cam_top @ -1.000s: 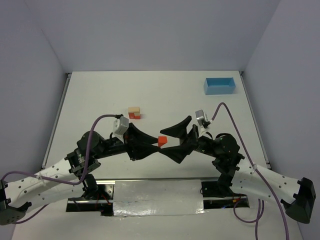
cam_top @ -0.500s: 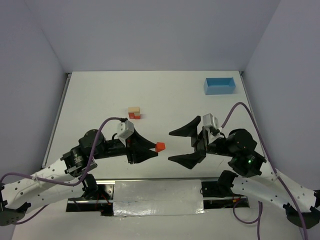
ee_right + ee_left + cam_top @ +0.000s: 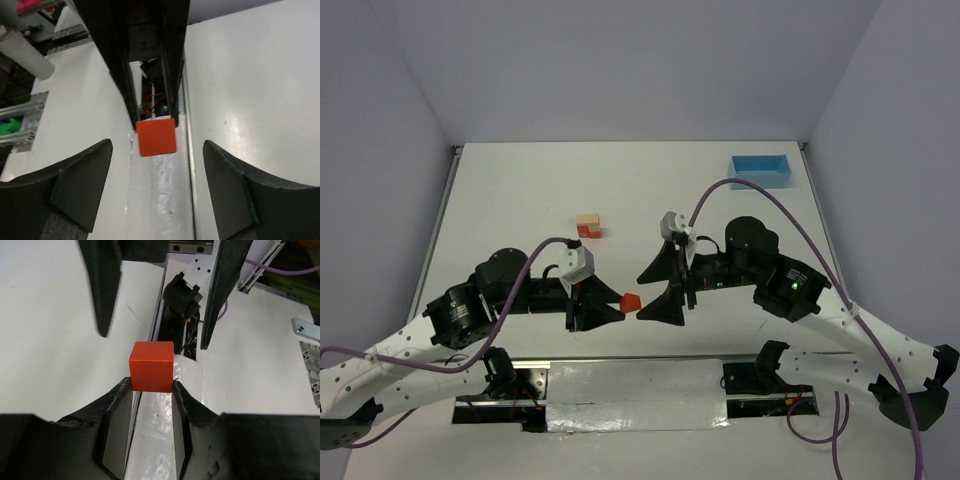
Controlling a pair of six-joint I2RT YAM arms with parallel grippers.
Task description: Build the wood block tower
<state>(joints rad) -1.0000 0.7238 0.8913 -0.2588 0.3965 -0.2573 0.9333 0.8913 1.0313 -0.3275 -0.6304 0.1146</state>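
While tight between two left fingers (image 3: 117, 407), one red cube (image 3: 151, 366); right fingers (image 3: 75, 175) apart.

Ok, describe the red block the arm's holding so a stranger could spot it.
On the white table, look at the middle near the front edge. The red cube is pinched by the left gripper, facing the right gripper, whose jaws are open. Unlike the small stack farther back, it is single and held.

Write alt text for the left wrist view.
A red cube is pinched between the two black fingertips of the left gripper, over the white table. Facing it, the dark fingers of the right gripper are spread wide, one on either side, not touching the cube.
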